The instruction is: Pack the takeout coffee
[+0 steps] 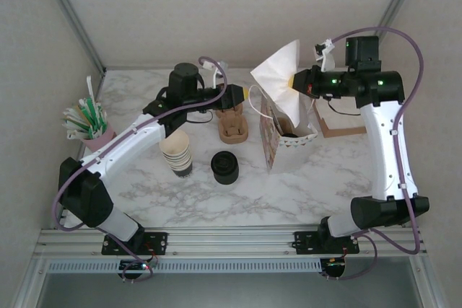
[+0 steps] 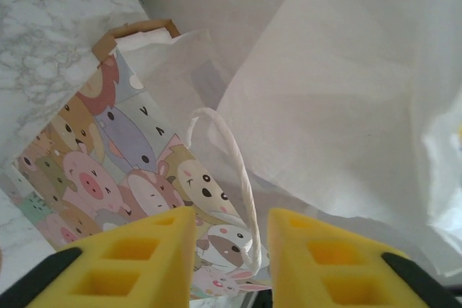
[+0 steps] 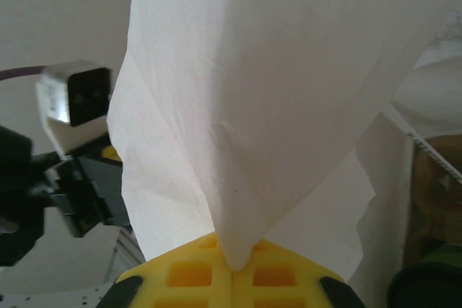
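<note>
Green-walled coffee, beside right tool pinching tissue

Blocked and cut off
White tissue paper pinched in my right gripper screens the frame's middle; lower right, a blurred green-and-dark shape is cropped. My left fingers cover the cartoon-animal bag's bottom edge.

Paper bag stands on the table, right of centre, with a tissue sheet poking up out of it. Cardboard carrier sits just left of the bag. In front of that, the cup stack is left of the lid stack. Stirrer pot is way off left.
</note>
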`<state>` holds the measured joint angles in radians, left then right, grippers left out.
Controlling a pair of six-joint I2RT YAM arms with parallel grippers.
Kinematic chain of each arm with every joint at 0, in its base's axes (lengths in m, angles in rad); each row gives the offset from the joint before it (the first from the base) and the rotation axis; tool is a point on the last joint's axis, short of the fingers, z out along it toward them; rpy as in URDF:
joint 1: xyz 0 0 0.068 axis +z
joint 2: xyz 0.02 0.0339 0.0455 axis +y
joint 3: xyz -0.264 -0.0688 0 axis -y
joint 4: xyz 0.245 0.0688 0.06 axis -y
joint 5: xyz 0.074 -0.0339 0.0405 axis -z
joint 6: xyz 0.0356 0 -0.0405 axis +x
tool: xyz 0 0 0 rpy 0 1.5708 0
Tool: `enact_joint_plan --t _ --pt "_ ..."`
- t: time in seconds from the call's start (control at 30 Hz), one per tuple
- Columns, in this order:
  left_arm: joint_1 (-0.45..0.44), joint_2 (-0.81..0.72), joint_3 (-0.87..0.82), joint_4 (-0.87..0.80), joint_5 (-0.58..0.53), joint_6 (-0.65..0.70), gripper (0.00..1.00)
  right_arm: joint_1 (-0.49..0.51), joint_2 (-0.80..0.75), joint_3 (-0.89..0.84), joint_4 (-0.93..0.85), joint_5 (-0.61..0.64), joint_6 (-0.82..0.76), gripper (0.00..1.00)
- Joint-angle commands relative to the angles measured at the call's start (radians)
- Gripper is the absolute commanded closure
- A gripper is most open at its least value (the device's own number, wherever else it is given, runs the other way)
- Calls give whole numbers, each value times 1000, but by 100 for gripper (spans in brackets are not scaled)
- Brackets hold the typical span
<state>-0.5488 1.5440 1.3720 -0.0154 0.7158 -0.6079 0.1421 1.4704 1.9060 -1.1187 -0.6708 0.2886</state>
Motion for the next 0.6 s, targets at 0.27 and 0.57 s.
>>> enact_joint_plan --t 0.27,0.57 --pt "-16 18 -13 45 10 -2 97 54 25 -45 -68 280 -84 100" --pt "-15 24 -10 29 -7 8 100 170 44 -51 -109 624 -144 100"
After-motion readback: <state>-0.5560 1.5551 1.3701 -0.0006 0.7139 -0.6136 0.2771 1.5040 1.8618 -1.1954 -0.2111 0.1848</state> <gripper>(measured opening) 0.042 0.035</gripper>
